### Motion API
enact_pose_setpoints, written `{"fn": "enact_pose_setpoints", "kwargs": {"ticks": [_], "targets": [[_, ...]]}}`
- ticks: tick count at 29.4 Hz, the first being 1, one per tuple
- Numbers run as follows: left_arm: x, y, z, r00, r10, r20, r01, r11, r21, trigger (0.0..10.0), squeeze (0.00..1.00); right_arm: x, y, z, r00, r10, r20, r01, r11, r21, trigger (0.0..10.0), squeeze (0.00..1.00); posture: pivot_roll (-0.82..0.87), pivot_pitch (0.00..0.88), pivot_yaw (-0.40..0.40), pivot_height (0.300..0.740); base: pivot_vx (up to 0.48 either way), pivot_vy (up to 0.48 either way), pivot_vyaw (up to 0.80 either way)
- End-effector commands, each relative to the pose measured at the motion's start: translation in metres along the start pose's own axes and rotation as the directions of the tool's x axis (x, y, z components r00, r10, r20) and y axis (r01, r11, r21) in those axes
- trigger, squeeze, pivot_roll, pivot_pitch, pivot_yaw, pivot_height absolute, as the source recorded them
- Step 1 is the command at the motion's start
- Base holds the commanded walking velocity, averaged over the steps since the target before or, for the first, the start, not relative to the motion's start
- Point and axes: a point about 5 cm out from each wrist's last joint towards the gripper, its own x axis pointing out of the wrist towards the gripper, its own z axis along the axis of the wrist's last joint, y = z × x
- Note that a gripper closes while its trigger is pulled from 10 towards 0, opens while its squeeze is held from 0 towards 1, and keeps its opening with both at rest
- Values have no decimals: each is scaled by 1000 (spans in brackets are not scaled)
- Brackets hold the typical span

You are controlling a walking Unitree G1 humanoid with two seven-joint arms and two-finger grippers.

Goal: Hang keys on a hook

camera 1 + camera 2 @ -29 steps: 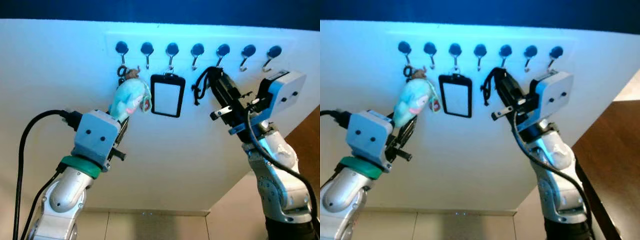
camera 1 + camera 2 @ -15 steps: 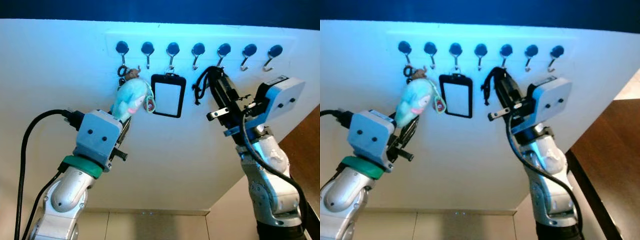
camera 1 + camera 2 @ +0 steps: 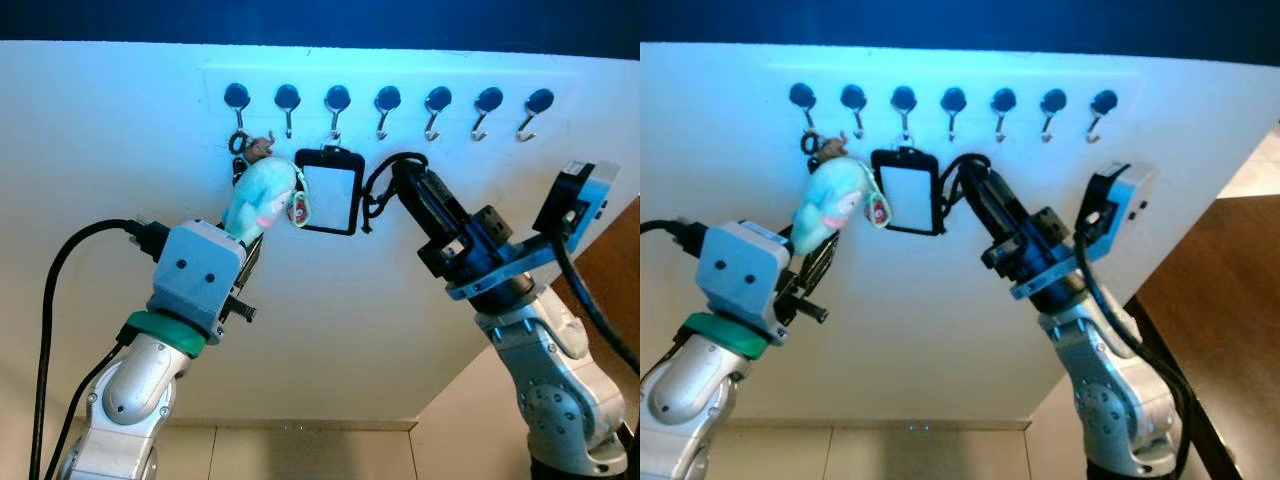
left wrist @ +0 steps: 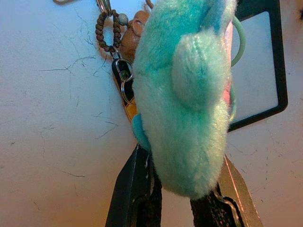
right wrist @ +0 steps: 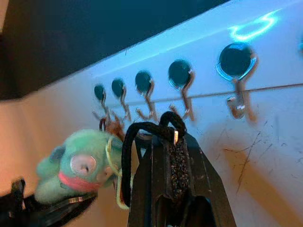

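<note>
Right gripper [image 3: 400,180]: we see it swung leftward, now beside the badge holder [image 3: 330,190].
Black cord loop [image 3: 378,180]: carried along, off its earlier hook.

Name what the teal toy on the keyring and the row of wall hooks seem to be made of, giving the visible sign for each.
Teal toy: soft plush fabric, judging by its fuzzy, matte nap. Wall hooks: probably bare metal wire, thin, curved and shiny, each under a dark glossy round cap that could be plastic.
</note>
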Motion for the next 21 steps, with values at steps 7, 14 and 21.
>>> {"fn": "enact_pose_setpoints", "kwargs": {"ticks": [7,14,21], "targets": [[0,-3,-1,1000,-13,-6,13,1000,-6,10000,0,-1,-16,6,968,-228,101,209,963,173,10000,0,72,148,93,740,0,0,0],[0,-3,-2,1000,-15,-7,15,1000,-7,10000,0,2,-15,4,949,-296,104,254,920,299,10000,0,67,149,92,740,0,0,0],[0,-4,-2,1000,-14,-7,14,1000,-9,10000,0,2,-8,-5,962,-270,38,244,915,321,10000,0,66,147,87,740,0,0,0]]}}
